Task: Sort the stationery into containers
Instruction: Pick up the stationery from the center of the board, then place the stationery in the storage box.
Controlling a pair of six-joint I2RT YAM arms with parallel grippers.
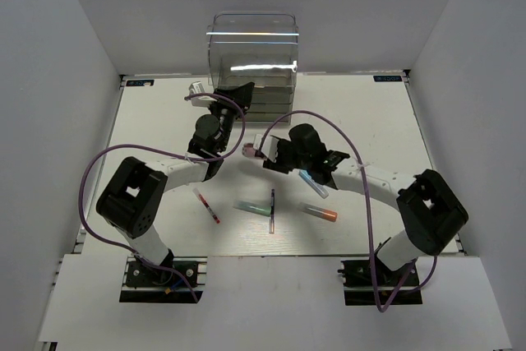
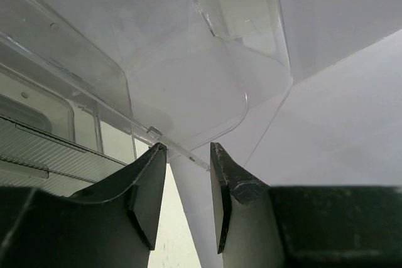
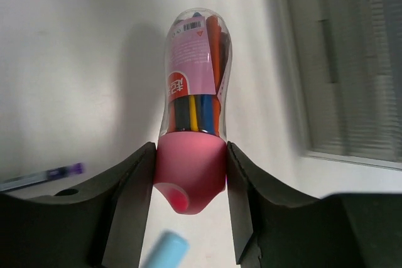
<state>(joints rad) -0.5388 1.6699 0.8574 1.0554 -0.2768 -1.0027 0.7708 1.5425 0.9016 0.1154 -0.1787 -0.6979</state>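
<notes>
The tall clear drawer box (image 1: 252, 55) stands at the back centre. My left gripper (image 1: 234, 94) is at its front; in the left wrist view the gripper (image 2: 186, 150) has its jaws a narrow gap apart, with a thin clear drawer rim (image 2: 182, 154) lying across the tips. My right gripper (image 1: 269, 157) is shut on the chunky pink tube (image 1: 256, 152), held by its pink cap (image 3: 190, 171) above the table. On the table lie a red pen (image 1: 206, 205), a green marker (image 1: 251, 206), a dark pen (image 1: 272, 207), a light-blue marker (image 1: 313, 183) and a grey-orange marker (image 1: 320, 214).
White walls enclose the table on the left, right and back. The box's ribbed drawer fronts show in the right wrist view (image 3: 352, 61) to the right of the tube. A purple-tipped pen (image 3: 44, 176) lies at the left edge of that view.
</notes>
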